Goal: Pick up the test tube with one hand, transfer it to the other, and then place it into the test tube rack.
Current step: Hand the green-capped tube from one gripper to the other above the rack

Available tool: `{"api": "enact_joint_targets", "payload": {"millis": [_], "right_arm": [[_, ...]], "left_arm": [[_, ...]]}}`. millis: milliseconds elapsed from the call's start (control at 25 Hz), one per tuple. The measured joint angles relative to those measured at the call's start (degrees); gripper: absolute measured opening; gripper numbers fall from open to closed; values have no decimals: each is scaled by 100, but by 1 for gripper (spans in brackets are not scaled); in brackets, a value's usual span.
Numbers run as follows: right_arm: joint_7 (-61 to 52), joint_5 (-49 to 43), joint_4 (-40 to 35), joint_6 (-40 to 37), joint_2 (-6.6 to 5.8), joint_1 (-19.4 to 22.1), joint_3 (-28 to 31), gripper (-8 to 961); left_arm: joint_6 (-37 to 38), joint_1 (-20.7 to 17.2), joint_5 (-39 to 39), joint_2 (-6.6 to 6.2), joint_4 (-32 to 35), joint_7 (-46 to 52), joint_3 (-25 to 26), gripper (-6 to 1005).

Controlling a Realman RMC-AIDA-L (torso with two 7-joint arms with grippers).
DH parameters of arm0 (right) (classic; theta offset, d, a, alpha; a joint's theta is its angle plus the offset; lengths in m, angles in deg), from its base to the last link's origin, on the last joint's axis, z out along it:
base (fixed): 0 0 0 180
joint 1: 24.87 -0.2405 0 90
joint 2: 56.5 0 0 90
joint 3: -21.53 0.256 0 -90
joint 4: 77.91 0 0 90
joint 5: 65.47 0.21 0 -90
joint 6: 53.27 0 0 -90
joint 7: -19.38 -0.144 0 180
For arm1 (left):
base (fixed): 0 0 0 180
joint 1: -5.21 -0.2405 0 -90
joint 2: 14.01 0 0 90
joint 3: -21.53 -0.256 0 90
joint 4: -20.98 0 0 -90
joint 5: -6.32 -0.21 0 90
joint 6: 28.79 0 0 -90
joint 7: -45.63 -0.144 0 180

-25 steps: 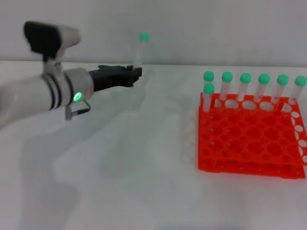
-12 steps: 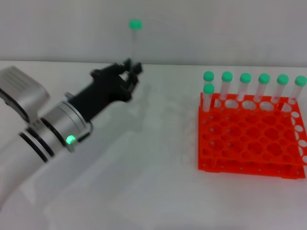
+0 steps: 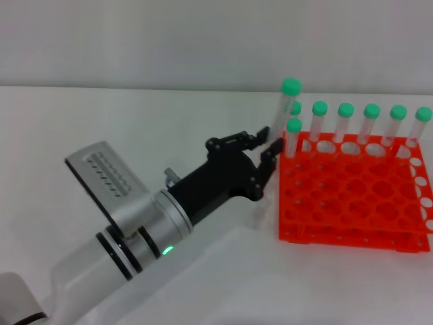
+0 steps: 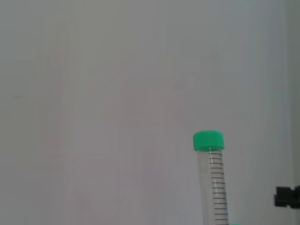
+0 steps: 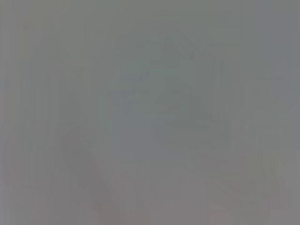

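While left gripper (image 3: 265, 150) pinches it, green-capped test tube (image 3: 283, 112) stands upright.

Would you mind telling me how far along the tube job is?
Picked up: the left pincer holds the tube upright beside the orange rack's far-left corner. No handover is visible; the right arm is out of view. Left: seating it in a hole.

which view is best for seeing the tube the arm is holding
The head view: it shows the test tube whole, upright in the left pincer beside the test tube rack. The left wrist view shows only its cap and upper part; the right wrist view shows nothing of it.
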Motion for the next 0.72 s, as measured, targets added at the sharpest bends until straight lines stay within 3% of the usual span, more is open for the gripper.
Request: {"api": "enact_joint_targets", "payload": {"millis": [240,320,440,720], "right_arm": [[-416,0,-142,844,-138,-124,-1275,842],[-417,0,-146,955,-89,-230,-1507,842],[-389,1,-129,950,88,-477,-1728,842],[-376,44,140,979,138,-851,-2142,841]], "left_arm": [[-79,-13,-91,17,174,-177,1,193],[-79,-21,-114,14,222,-183,3,193],[-97,-46,-221,11,266,-192,1,193],[-221,-49,-403,8,236,-217,17,194]]}}
